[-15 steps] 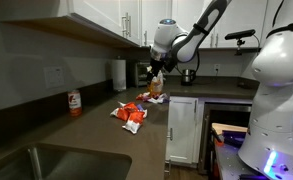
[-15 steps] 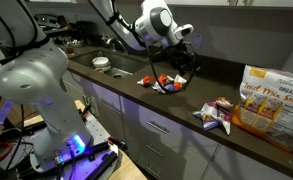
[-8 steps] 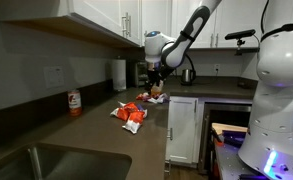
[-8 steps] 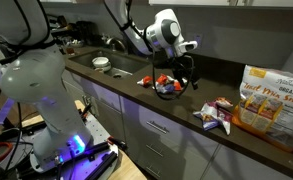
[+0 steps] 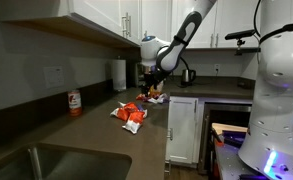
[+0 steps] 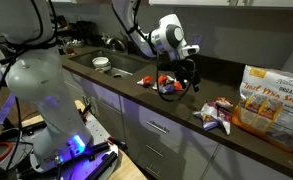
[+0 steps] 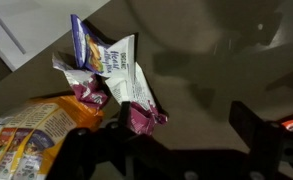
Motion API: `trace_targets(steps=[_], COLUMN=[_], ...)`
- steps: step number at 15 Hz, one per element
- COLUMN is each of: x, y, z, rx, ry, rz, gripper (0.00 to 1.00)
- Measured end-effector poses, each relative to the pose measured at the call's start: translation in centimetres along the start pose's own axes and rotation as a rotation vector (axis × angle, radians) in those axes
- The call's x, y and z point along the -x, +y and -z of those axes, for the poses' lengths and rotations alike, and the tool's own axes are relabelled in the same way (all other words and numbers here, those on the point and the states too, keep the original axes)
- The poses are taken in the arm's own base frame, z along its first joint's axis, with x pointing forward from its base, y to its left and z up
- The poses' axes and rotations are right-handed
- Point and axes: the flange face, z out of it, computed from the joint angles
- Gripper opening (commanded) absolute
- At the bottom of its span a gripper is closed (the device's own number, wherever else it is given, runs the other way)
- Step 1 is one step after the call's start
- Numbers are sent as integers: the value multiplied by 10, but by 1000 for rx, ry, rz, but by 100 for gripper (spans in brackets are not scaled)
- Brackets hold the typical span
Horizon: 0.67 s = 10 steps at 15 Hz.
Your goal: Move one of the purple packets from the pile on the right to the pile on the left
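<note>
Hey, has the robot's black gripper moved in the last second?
Yes. The black gripper has dropped away from the white upper cabinets toward the packet pile on the dark countertop.

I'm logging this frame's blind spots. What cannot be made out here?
1. Exterior view: the pile beneath the tool is too small to count packets.
2. Wrist view: print on the purple packet is blurred.
3. Wrist view: the orange packet is cut off by the left and bottom edges.
4. Wrist view: the tool's fingers are dark silhouettes; contact with the packet is unclear.
</note>
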Motion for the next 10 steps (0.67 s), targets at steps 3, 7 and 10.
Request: trace_targets(steps=[3, 7, 10], x=[-5, -23, -41], y=[1, 2, 5], z=[2, -6, -24], rx=[17, 25, 61], ry=[42, 74, 84], rz=[-15, -39, -53], gripper=[100, 100, 100])
